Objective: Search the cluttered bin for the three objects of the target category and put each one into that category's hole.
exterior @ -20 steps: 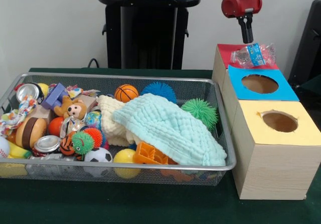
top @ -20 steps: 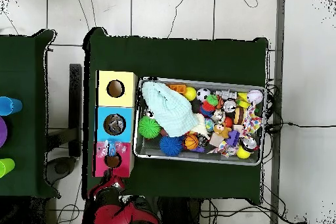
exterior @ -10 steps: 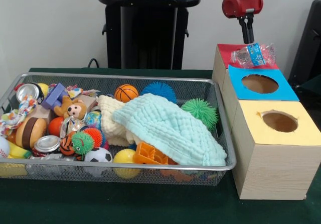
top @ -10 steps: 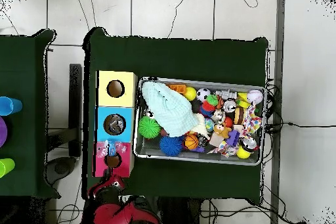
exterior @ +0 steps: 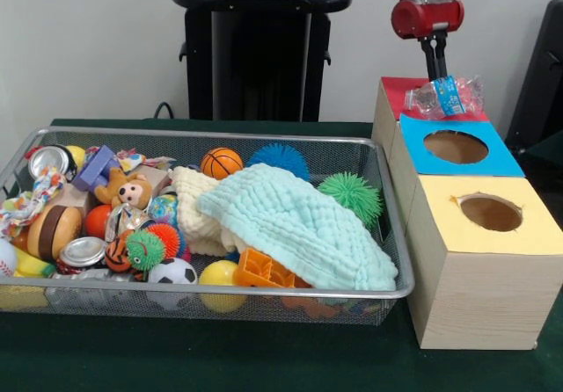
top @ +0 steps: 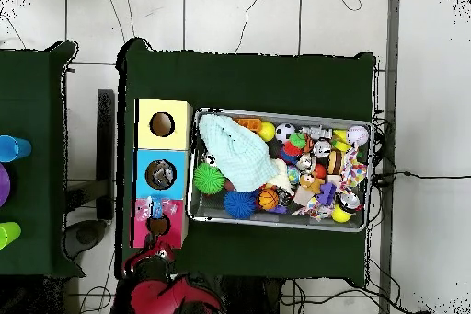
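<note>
Cups [top: 7,148] in blue, purple and green stand at the edge of a second green table [top: 32,89] in the overhead view. Thin cables [top: 248,16] trail across the pale tiled floor [top: 423,80]. A dark chair [exterior: 541,76] stands behind the boxes.

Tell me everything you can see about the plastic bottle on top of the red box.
The plastic bottle is clear, crumpled and seemingly empty, with a blue label band around its middle. It lies on its side across the top of the red box, beside that box's hole. It looks thin and dented. The gripper hangs just above it, apparently not touching. In the overhead view the bottle lies beside the dark opening rather than through it.
</note>
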Tool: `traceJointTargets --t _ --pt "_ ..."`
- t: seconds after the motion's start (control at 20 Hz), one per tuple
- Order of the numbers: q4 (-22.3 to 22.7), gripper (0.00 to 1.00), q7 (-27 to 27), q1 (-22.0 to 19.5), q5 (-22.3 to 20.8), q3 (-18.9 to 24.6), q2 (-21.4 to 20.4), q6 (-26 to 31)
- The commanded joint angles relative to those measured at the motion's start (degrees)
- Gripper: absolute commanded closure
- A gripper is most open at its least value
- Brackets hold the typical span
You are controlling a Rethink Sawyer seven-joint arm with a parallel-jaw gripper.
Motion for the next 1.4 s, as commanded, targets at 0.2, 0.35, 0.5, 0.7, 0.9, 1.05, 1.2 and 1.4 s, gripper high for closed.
traceJointTargets --t 0.2,0.35,0.5,0.7,0.9,1.05,1.2,1.4 --pt "-9.2 1.00 5.0 0.3 3.5 0.5 5.6 5.1" --pt "-9.3 1.00 5.0 -0.3 3.1 0.9 5.5 5.4" --pt "-9.4 1.00 5.3 -0.1 3.3 0.6 5.0 4.3" --pt "-9.3 1.00 5.8 1.1 4.4 -1.0 4.4 1.2" --pt "-9.3 1.00 5.8 1.7 4.7 -2.1 4.3 -0.7" --pt "-9.5 1.00 5.8 2.1 4.9 -2.6 4.5 -1.1" --pt "-9.6 1.00 5.8 2.2 5.1 -2.8 4.2 -1.4" --pt "-9.6 1.00 5.9 2.1 5.2 -3.0 4.0 -2.8"
